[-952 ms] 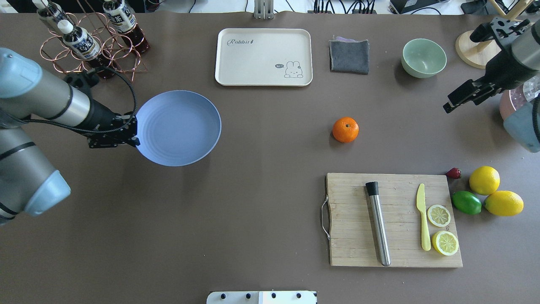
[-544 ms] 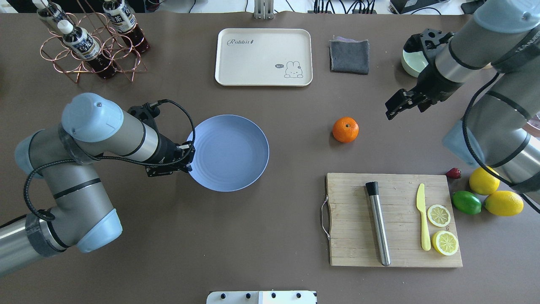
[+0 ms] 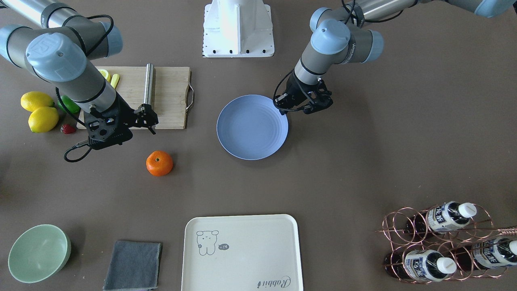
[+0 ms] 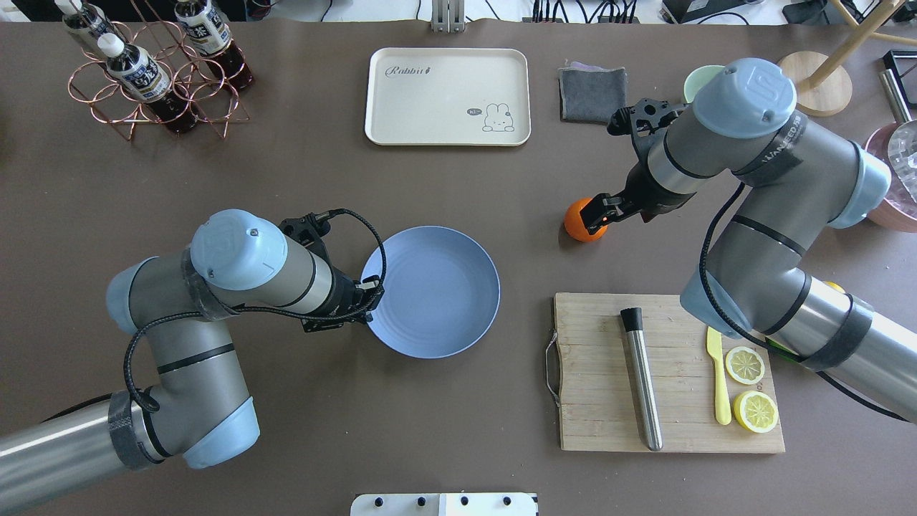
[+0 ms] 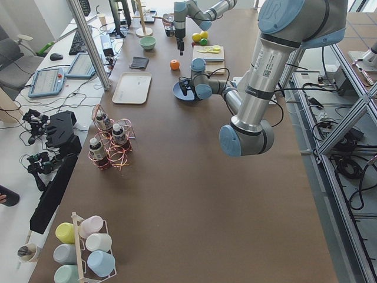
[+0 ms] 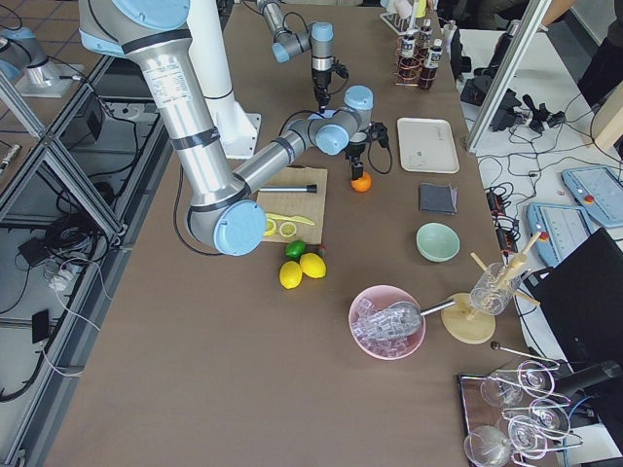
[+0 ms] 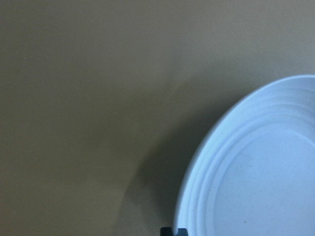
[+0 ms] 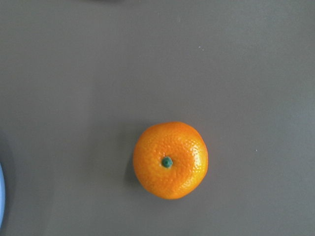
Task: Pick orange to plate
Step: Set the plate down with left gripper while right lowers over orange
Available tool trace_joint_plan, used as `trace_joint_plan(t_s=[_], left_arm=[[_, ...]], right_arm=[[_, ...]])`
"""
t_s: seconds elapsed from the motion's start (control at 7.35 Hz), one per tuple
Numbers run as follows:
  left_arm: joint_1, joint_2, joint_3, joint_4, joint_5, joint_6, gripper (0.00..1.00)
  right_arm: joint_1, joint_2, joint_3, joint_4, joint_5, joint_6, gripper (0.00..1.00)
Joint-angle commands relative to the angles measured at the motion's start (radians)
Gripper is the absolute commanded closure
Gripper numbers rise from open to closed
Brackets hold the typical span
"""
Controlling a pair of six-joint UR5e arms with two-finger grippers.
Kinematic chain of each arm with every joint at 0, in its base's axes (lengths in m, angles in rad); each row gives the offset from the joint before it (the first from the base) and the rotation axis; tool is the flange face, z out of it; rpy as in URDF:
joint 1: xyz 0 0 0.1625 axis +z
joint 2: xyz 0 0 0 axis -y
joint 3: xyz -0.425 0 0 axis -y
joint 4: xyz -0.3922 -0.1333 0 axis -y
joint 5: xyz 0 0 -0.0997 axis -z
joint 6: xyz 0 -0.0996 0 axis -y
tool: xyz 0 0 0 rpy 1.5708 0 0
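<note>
The orange (image 4: 577, 226) rests on the brown table right of centre, and its dark stem dimple faces up in the right wrist view (image 8: 170, 160). My right gripper (image 4: 597, 213) hovers just over it and covers its upper right side from overhead. In the front view the right gripper (image 3: 148, 115) looks open, with nothing between its fingers. The periwinkle plate (image 4: 437, 294) lies mid-table. My left gripper (image 4: 370, 292) is shut on the plate's left rim (image 7: 197, 187). Bare table separates the plate and the orange.
A wooden cutting board (image 4: 594, 387) with a metal muddler (image 4: 642, 380), a yellow knife and lemon slices lies near the robot, right of the plate. At the far side are a cream tray (image 4: 448, 97), a grey cloth (image 4: 593, 93) and a bottle rack (image 4: 150, 72). Lemons (image 3: 38, 109) sit by the board.
My left arm has carried the plate to the right and nearer the robot, toward mid-table. My right arm has swung in from the right edge to just above the orange.
</note>
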Motion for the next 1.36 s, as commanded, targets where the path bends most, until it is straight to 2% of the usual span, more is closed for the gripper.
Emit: trace_joint_plan(t_s=[0.0, 0.41, 0.68, 0.82, 0.95, 1.09, 1.22], left_arm=[[0.013, -0.01, -0.003, 0.0, 0.003, -0.002, 1.0], [0.024, -0.01, -0.006, -0.002, 0.002, -0.002, 1.0], [0.027, -0.008, -0.011, -0.002, 0.003, -0.002, 1.0], [0.027, -0.008, -0.009, -0.002, 0.002, -0.002, 0.93], [0.027, -0.008, -0.009, -0.002, 0.002, -0.001, 0.4], [0.027, -0.01, -0.009, -0.002, 0.002, -0.001, 0.27], [0.027, -0.01, -0.009, -0.002, 0.002, -0.001, 0.24]], right_arm=[[-0.027, 0.059, -0.093, 0.01, -0.052, 0.005, 0.0], [-0.027, 0.098, -0.216, 0.109, -0.068, 0.005, 0.0], [-0.03, 0.106, -0.225, 0.109, -0.068, 0.005, 0.0], [-0.037, 0.104, -0.227, 0.109, -0.07, 0.005, 0.0], [-0.045, 0.104, -0.228, 0.109, -0.085, 0.005, 0.03], [-0.046, 0.104, -0.227, 0.109, -0.086, 0.006, 0.13], [-0.047, 0.104, -0.225, 0.109, -0.086, 0.008, 0.45]])
